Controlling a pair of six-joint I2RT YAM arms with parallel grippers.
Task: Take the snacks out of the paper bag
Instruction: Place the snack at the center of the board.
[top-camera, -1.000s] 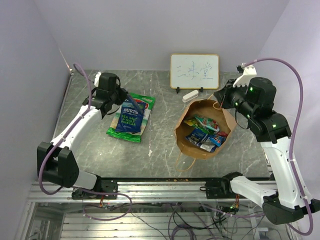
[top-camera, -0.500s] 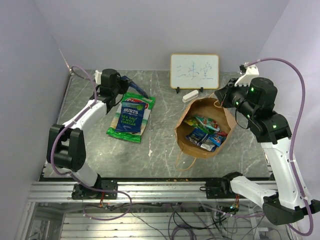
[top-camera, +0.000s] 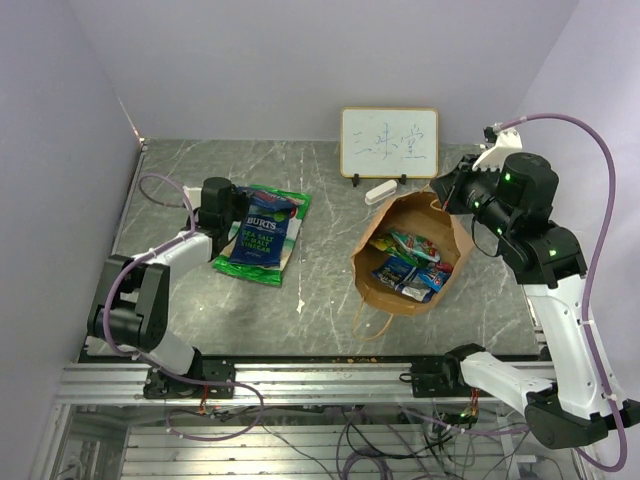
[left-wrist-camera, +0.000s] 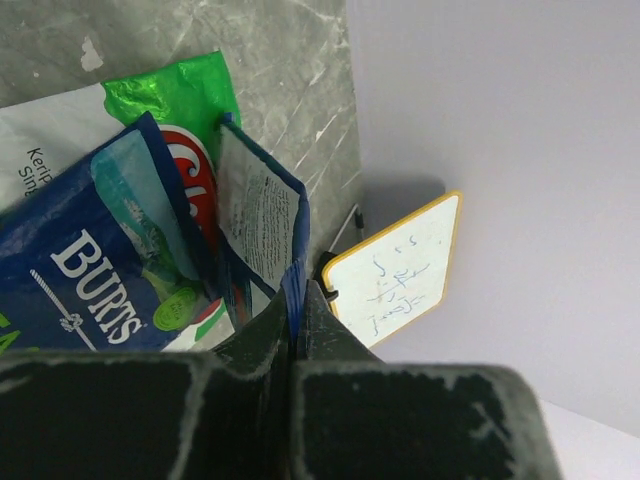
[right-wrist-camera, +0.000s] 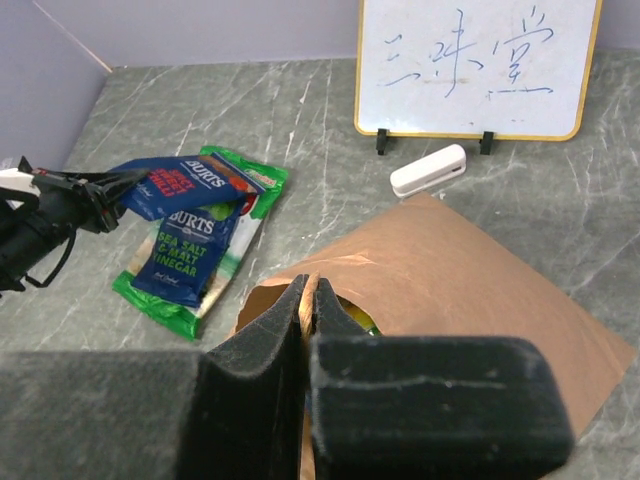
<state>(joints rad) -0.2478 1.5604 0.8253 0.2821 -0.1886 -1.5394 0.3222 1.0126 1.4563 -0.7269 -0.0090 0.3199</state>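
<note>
While several snacks (top-camera: 405, 265) lie inside the paper bag (top-camera: 400, 208), three are already outside it, on the left part of the table (top-camera: 330, 180). A green bag (top-camera: 293, 202) is at the bottom, a dark blue Burts bag (top-camera: 258, 240) lies on top of it, and a smaller blue Burts packet (left-wrist-camera: 255, 220) hangs over both. This small packet is pinched at one edge by the left gripper (left-wrist-camera: 297, 305), whose fingers are pressed fully together on it. The right gripper (right-wrist-camera: 307, 300) is also closed tight, on the rim of the paper bag, and holds the mouth open. Behind the bag stands a whiteboard (top-camera: 389, 142).

I think the thin edge grip is the weak point. The packet is glossy, so it may slip out, or after release it may slide off the smooth pile. If the right gripper pulls on the rim, the light paper bag could tip or tear, and the remaining snacks would become harder to reach.

Compared with one second ago, the left arm has folded back toward its base and the small packet has come down over the pile. Half a second ago it was raised farther from the pile. The paper bag, its contents and the right gripper look unchanged.
</note>
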